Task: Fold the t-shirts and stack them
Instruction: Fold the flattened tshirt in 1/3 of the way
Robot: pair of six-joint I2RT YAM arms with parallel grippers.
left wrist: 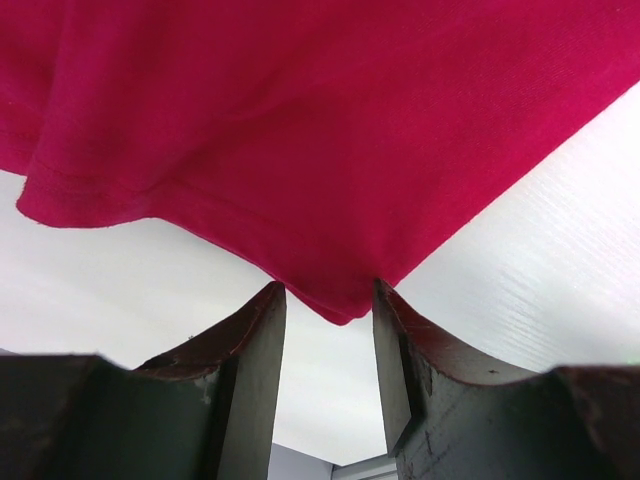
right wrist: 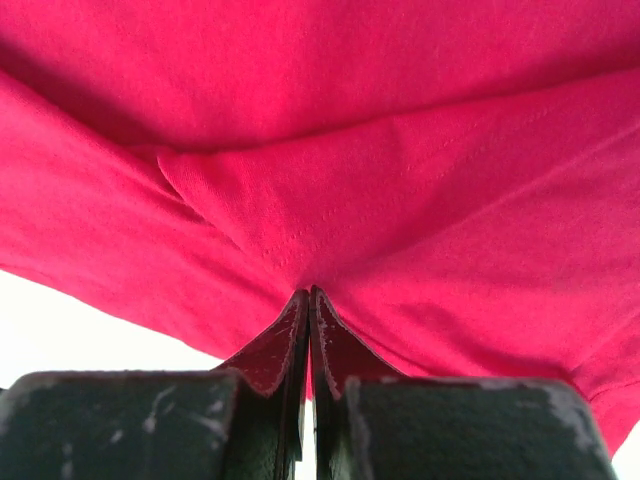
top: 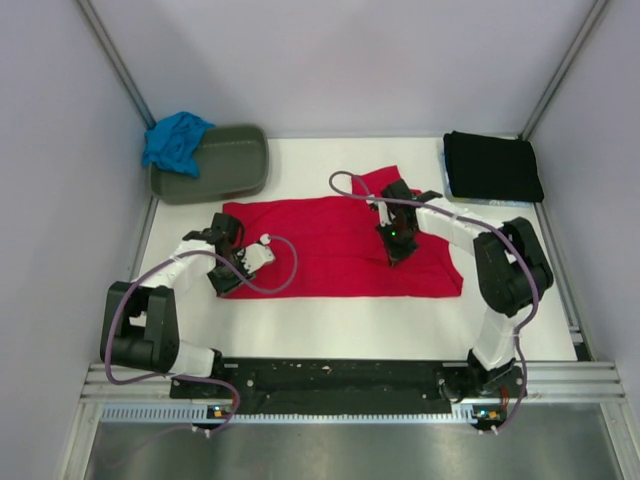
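Note:
The red t-shirt [top: 330, 245] lies spread flat across the middle of the table. My right gripper [top: 393, 258] stands on its right half, shut on a pinched-up fold of the red cloth [right wrist: 400, 150], which puckers around the fingertips of the right gripper [right wrist: 309, 293]. My left gripper [top: 228, 283] is at the shirt's near left corner, open. In the left wrist view that corner of the red t-shirt [left wrist: 300, 130] just reaches in between the left gripper's [left wrist: 329, 300] spread fingertips, unpinched. The black t-shirt [top: 492, 167] lies folded at the back right. The turquoise t-shirt [top: 175, 140] is crumpled at the back left.
A grey-green oval tub [top: 225, 165] sits at the back left with the turquoise shirt draped over its left end. White walls close in the table on three sides. Bare white table [top: 340, 325] runs between the red shirt and the arm bases.

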